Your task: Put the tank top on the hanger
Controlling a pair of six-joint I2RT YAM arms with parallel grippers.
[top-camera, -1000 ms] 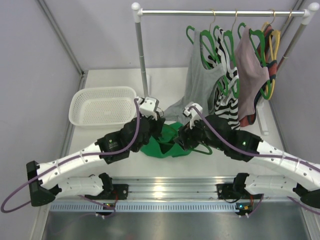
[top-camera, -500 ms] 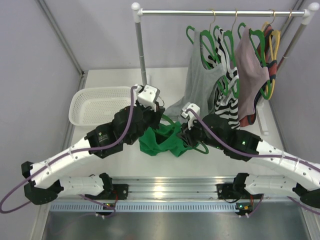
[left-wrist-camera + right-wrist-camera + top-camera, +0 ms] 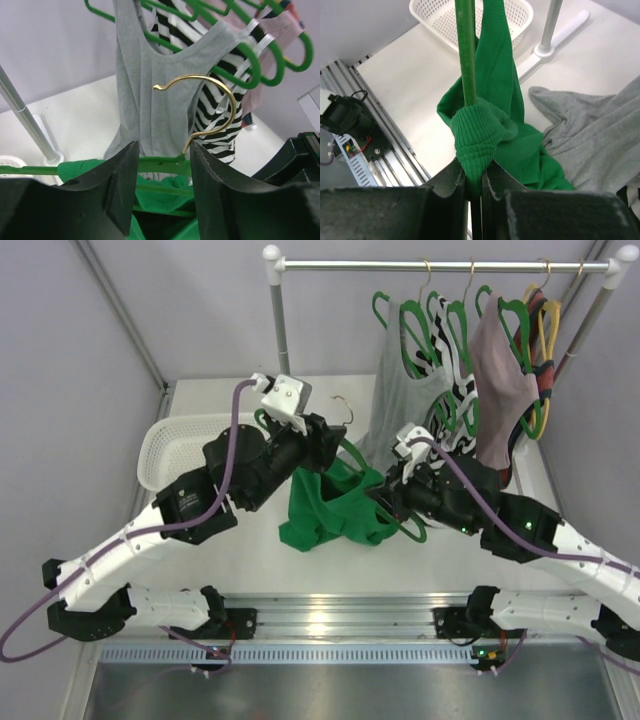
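Note:
The hanger [image 3: 352, 456] is lifted off the table, its gold hook [image 3: 220, 90] pointing up. My left gripper [image 3: 162, 150] is open, and the hanger's green neck [image 3: 155, 164] crosses the gap between its fingers. The green tank top [image 3: 325, 512] hangs bunched from the hanger down to the table. My right gripper [image 3: 476, 175] is shut on a ribbed fold of the tank top [image 3: 477, 135] wrapped around one hanger arm [image 3: 464, 50]. From above, the left gripper [image 3: 325, 445] is at the hanger's top and the right gripper [image 3: 385, 502] is at its right end.
A white basket [image 3: 175, 455] sits at the left. The rack rail [image 3: 440, 265] at the back carries a grey tank top [image 3: 400, 390], a striped top [image 3: 455, 445], a pink garment [image 3: 500, 380] and spare hangers, one yellow [image 3: 549, 330]. The rack post [image 3: 283, 335] stands behind the left gripper.
Both arms have risen, lifting the hanger and tank top off the table. The left jaws have parted. The right jaws have shut on the fabric.

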